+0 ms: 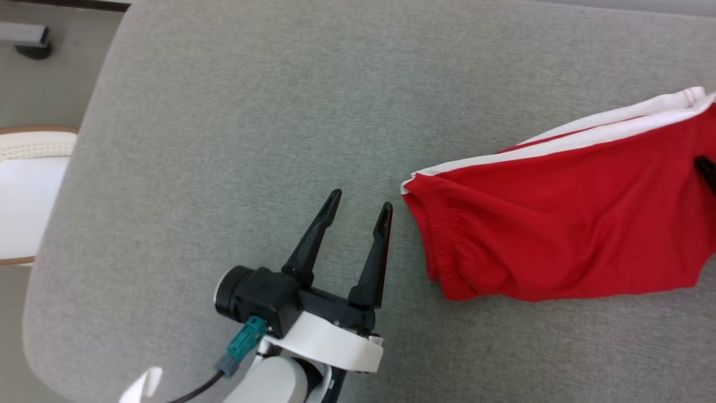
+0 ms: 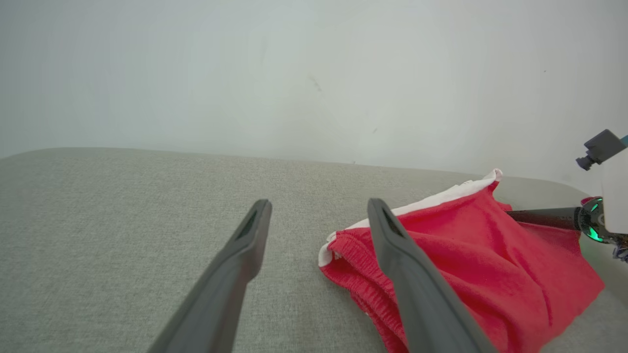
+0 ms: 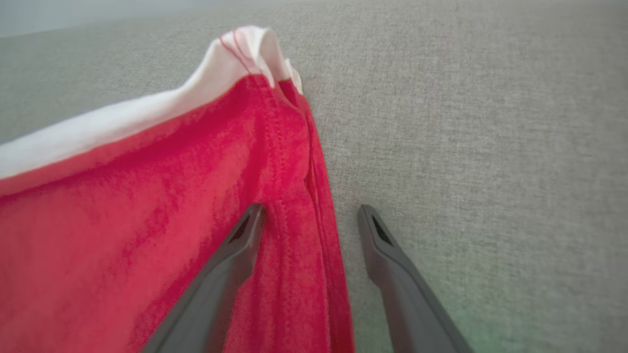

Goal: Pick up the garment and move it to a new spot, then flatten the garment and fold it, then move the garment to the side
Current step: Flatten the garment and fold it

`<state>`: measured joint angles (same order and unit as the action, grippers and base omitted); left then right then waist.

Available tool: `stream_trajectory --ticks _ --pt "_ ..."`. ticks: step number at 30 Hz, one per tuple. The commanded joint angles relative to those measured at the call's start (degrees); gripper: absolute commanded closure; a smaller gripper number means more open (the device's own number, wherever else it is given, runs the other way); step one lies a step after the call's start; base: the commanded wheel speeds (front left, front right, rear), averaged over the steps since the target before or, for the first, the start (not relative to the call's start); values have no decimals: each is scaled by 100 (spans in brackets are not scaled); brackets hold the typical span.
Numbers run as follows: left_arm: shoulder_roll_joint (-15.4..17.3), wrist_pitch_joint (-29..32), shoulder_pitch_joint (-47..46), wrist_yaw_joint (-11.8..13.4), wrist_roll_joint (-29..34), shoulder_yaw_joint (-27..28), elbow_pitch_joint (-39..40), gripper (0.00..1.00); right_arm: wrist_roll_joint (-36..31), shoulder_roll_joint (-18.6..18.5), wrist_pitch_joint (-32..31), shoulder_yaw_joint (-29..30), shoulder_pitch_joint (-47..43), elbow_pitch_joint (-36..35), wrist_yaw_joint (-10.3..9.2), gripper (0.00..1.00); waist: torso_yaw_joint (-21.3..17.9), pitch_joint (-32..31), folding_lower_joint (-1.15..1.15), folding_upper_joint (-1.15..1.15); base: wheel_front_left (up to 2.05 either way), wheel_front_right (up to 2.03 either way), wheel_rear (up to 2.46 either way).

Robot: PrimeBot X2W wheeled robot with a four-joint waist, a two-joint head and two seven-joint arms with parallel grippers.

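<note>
red garment [image 1: 565, 224] with white trim, folded, slightly rumpled, on grey cushion [image 1: 235, 123]

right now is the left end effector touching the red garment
Apart. The head view shows a strip of bare grey surface between the open left end effector and the waistband edge of the red garment.

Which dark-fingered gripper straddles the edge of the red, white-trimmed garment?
The right gripper: one finger over the red garment, one over the grey upholstery. The left gripper sits beside the garment, over upholstery.
</note>
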<state>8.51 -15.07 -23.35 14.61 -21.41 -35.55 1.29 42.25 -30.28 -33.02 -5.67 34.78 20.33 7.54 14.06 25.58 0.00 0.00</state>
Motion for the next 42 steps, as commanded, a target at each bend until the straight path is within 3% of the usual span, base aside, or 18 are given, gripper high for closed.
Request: stream_trajectory --ticks 1,5,6,7,8,16,24,32,37,42 --pt "-69 -7 109 -56 114 82 6 0 -35 93 -131 -98 -63 76 -12 0 100 40 0 0 0 0 0" --pt "-276 -7 302 -286 249 315 -53 0 -94 218 -372 -275 -37 83 3 0 212 47 0 0 0 0 0" --pt "-321 -7 348 -334 295 357 -76 0 -112 242 -375 -328 -32 68 11 51 228 48 0 0 0 0 0" --pt "-351 -7 385 -381 354 399 -103 0 -128 272 -351 -352 -24 68 12 94 237 45 0 0 0 0 0" --pt "-377 -7 411 -416 410 439 -125 0 -91 324 -377 -406 -22 70 14 100 233 33 0 0 0 0 0" --pt "-465 -8 770 -642 681 926 -354 0 280 505 -95 -500 -83 -61 -1 100 -334 -276 0 0 0 0 0" --pt "-481 -7 1253 -836 868 1271 -449 0 582 376 480 -9 -380 151 -8 100 -914 -620 0 0 0 0 0" --pt "-511 -8 1479 -994 958 1411 -510 0 462 237 783 517 -493 310 -8 100 -912 -734 0 0 0 0 0" --pt "-534 -8 1552 -1038 950 1421 -586 0 305 476 514 488 -443 -11 -8 100 -790 -842 0 0 0 0 0" --pt "-546 -9 1619 -1011 814 1410 -624 0 73 992 50 198 -537 -606 -8 100 -651 -975 0 0 0 0 0"
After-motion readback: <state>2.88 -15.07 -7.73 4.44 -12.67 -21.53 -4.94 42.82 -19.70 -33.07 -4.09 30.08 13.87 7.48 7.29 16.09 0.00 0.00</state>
